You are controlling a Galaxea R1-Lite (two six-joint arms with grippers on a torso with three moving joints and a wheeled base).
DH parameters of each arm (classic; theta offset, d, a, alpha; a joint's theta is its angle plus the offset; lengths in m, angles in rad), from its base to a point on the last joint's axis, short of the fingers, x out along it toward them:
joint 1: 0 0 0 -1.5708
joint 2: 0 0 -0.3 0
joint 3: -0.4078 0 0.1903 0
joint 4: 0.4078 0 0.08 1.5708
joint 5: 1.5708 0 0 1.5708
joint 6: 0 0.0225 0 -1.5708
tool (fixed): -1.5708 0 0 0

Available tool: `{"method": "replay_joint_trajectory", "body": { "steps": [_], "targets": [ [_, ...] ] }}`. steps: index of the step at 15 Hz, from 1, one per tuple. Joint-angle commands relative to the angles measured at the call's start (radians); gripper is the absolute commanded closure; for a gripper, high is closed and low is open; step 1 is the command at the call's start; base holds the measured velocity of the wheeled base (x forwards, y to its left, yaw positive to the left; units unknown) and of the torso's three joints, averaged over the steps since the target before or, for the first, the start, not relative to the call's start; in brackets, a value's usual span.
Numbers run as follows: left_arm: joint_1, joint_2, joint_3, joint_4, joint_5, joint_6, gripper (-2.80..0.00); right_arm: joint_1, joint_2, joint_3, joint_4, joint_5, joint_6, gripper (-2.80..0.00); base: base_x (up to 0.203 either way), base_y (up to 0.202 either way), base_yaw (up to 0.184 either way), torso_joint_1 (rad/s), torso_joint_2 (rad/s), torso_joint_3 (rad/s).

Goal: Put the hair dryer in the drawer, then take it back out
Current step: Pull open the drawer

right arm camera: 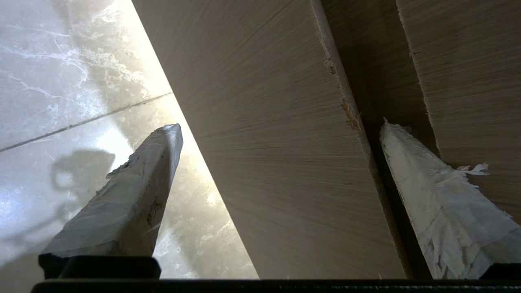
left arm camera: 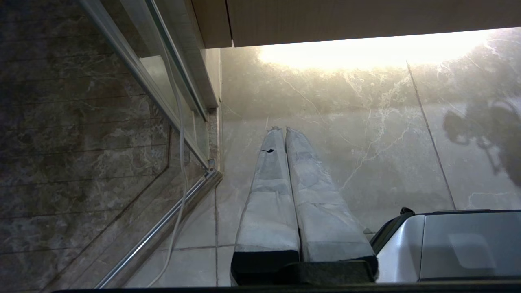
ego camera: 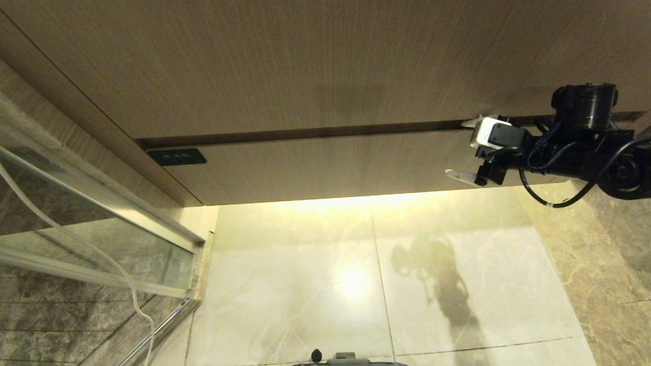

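- Right arm reaches in from the right edge of the head view, upper right of the frame; the right gripper (ego camera: 464,149) points left, jaws spread wide, nothing between them.
- Left gripper (left arm camera: 283,129) points downward, jaws pressed together.

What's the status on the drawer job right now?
Right pincer open, straddling the closed drawer front at its right end. Left pincer shut, parked over the floor. Hair dryer not in view. Nothing blocking.
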Motion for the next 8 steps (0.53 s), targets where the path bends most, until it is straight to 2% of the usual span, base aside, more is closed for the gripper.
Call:
{"method": "replay_joint_trajectory", "body": {
  "steps": [1,8],
  "targets": [
    [0.000,0.002,0.000,0.000,0.000,0.000,0.00,0.000,0.011,-0.004,-0.005,0.001,-0.007,-2.80,0.000,0.000,0.000,0.000,0.00,0.000],
    [0.000,0.000,0.000,0.000,0.001,0.000,0.00,0.000,0.070,-0.042,-0.023,0.006,-0.008,-2.80,0.000,0.000,0.000,0.000,0.00,0.000]
  ]
}}
